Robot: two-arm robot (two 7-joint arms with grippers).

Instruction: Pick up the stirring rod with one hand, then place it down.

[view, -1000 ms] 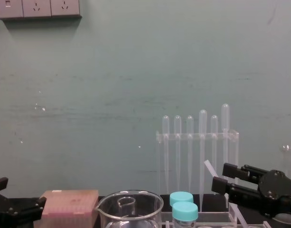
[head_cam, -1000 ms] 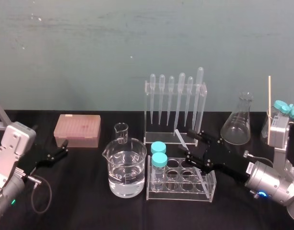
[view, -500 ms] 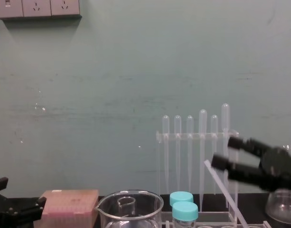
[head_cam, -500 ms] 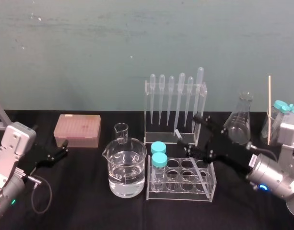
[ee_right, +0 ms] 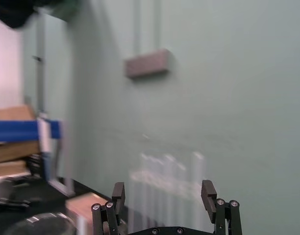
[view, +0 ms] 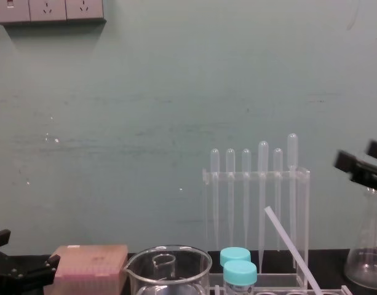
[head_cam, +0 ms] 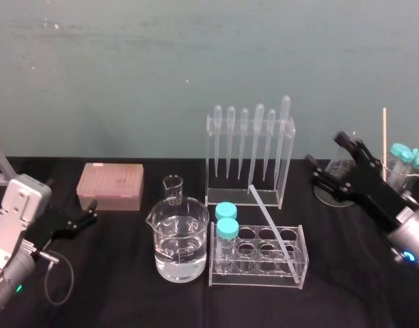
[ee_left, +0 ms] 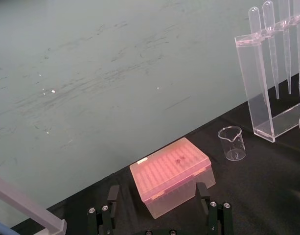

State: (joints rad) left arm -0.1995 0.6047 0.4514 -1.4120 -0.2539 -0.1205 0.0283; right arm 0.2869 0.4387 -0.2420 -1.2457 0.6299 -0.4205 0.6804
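With the rod (head_cam: 269,222) leaning in the tube rack (head_cam: 253,279), the right gripper (head_cam: 323,147), jaws wide and empty, should swing clear without clipping the flask (head_cam: 327,198); the left gripper (head_cam: 86,216) sits parked left, jaws wide.

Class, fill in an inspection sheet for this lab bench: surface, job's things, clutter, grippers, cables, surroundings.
Surface: black table.
Job's things: stirring rod leaning tilted across the test tube rack, ungripped.
Clutter: pink box, water beaker, small beaker, pipette stand, flask.
Grippers: right gripper open, empty, raised near the flask; left gripper open, low near the pink box.
Cables: one cable looped low on the left side.
Surroundings: green wall, sockets above.
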